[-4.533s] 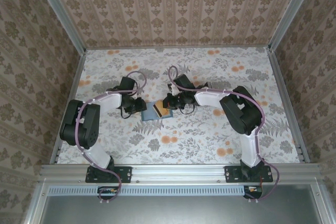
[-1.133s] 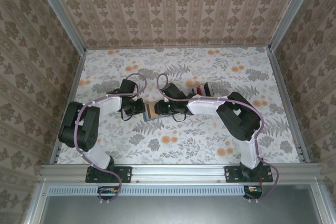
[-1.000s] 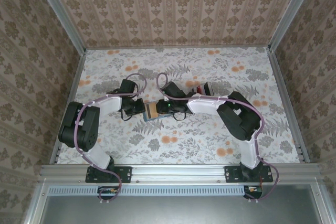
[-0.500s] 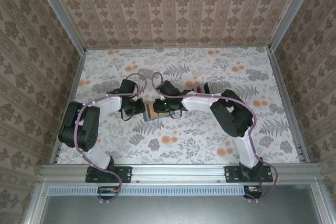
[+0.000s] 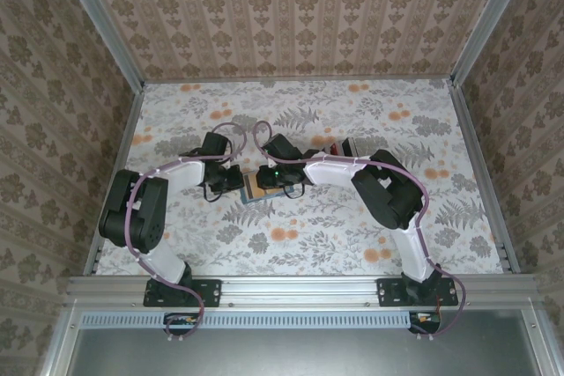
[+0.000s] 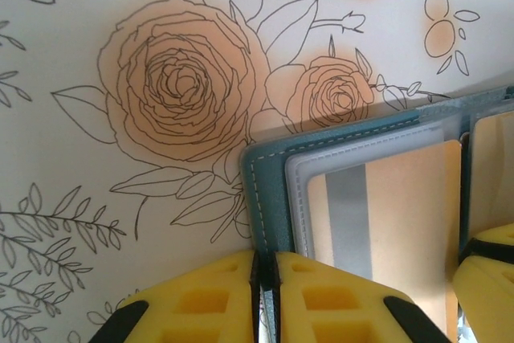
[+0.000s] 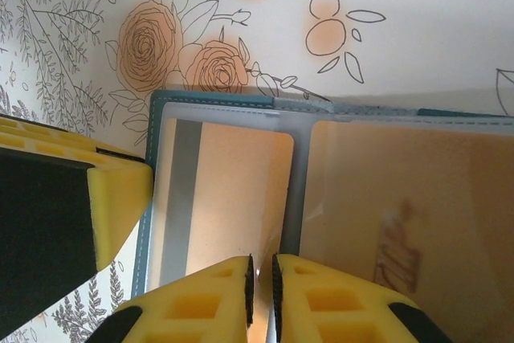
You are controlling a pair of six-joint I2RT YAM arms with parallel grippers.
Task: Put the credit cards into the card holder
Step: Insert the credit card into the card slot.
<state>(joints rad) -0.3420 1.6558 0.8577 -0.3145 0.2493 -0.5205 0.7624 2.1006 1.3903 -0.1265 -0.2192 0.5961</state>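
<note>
- The card holder (image 6: 267, 186) lies open near the middle of the table (image 5: 370, 235), between the two grippers. Its outside is teal with a light stitched seam along the edge.
- The left gripper (image 6: 263, 261) is clenched on the left edge of the card holder. The teal border goes into the thin slit between its yellow fingers (image 6: 201, 299).
- The right gripper (image 7: 261, 267) is at the middle fold. Its yellow fingers are pressed almost together, and they seem to pinch the lower edge of the clear inner leaf (image 7: 293, 190) that stands between the two pockets.
- One card (image 7: 229, 198) sits in the left pocket. It is tan with a grey stripe along its left side, and its corners are inside the clear sleeve.
- The right pocket (image 7: 418, 190) shows a tan surface with a faint brown mark, maybe script. It is too pale to read.
- I can read no brand, number or name on the card or on the card holder.
- In the top view, more credit cards (image 5: 343, 148), red and dark, lie on the table to the right of the card holder, partly behind the right arm and well apart from the pockets.
- The table has a white cover with drawn grey leaves and orange roses.
</note>
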